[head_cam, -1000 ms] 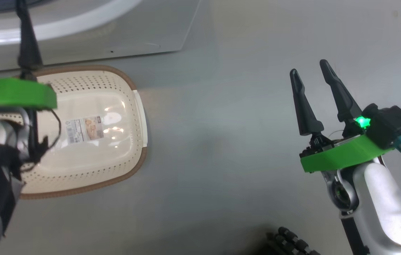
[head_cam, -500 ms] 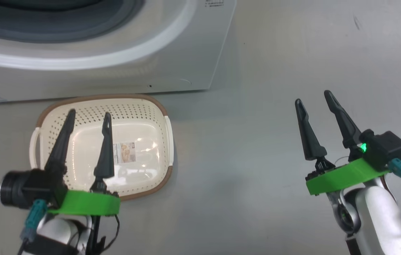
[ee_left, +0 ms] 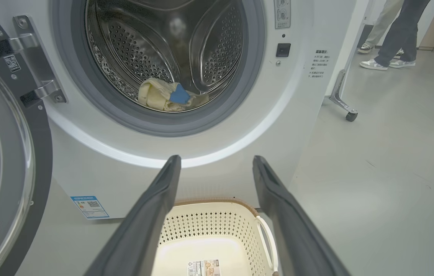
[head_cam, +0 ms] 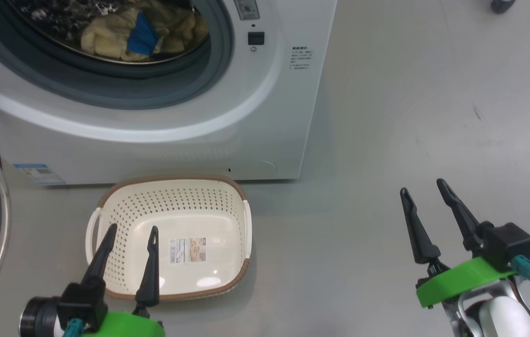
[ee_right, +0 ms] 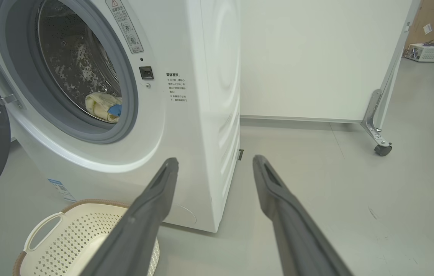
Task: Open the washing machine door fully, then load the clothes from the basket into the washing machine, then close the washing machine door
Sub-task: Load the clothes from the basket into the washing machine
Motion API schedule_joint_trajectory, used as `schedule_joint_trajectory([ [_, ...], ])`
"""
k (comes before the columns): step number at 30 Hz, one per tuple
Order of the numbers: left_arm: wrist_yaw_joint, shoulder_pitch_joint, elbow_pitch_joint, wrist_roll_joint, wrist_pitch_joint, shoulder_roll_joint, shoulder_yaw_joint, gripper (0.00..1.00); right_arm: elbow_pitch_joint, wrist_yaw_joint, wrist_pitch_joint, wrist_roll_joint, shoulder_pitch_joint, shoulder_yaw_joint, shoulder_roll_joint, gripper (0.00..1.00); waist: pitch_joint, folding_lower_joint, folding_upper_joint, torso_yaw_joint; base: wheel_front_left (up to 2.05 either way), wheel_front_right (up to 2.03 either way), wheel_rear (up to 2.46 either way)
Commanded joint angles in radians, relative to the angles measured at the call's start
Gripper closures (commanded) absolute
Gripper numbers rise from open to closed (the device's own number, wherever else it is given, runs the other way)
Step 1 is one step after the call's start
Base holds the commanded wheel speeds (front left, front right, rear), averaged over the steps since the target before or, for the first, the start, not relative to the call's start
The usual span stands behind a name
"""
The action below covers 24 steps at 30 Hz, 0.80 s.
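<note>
Basket (head_cam: pixel 176 201) by wide L hand (head_cam: pixel 133 228), R hand (head_cam: pixel 421 186) wide, clothes (head_cam: pixel 119 37) in washer (head_cam: pixel 265 117), door (ee_left: pixel 40 161) open

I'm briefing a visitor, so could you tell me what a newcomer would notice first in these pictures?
First the washing machine, mouth gaping at the head view's upper left, with the cream-and-blue clothes lying in its drum. Then the empty basket on the floor before it, and the washing machine door standing open at the left.

At left, washing machine door (ee_left: pixel 6 172) stands open. In drum (ee_left: pixel 217 57) btm: clothes (ee_left: pixel 167 97). On floor (ee_left: pixel 393 172) in front: basket (ee_left: pixel 217 230), label (ee_left: pixel 203 267) visible — left gripper (ee_left: pixel 217 161) fingers (ee_left: pixel 151 222) spread above it.
</note>
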State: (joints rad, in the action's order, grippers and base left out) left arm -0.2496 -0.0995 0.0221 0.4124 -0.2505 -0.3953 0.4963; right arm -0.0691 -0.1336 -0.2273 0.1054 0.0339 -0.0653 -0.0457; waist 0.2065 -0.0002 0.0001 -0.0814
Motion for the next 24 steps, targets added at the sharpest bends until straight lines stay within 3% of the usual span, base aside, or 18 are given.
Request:
schedule_joint_trajectory([
  [1, -0.229, -0.011, 0.017, -0.006, -0.011, -0.013, -0.03, 0.0, 0.041, 0.003, 0.007, -0.005, -0.001, -0.012, -0.004, 0.0, -0.045, 0.0002, -0.0001, 0.018, 0.0, 0.0, 0.0],
  [13, -0.209, 0.06, 0.001, 0.005, -0.011, -0.006, -0.007, 0.0, 0.109, 0.003, 0.067, 0.002, -0.115, -0.014, -0.004, 0.0, -0.166, 0.0002, -0.0001, 0.031, 0.0, 0.0, 0.0],
  [24, -0.208, 0.077, 0.0, 0.012, -0.011, -0.007, -0.004, 0.0, 0.141, 0.003, 0.09, 0.003, -0.143, -0.008, -0.004, 0.0, -0.196, 0.0002, -0.0001, 0.02, 0.0, 0.0, 0.0],
])
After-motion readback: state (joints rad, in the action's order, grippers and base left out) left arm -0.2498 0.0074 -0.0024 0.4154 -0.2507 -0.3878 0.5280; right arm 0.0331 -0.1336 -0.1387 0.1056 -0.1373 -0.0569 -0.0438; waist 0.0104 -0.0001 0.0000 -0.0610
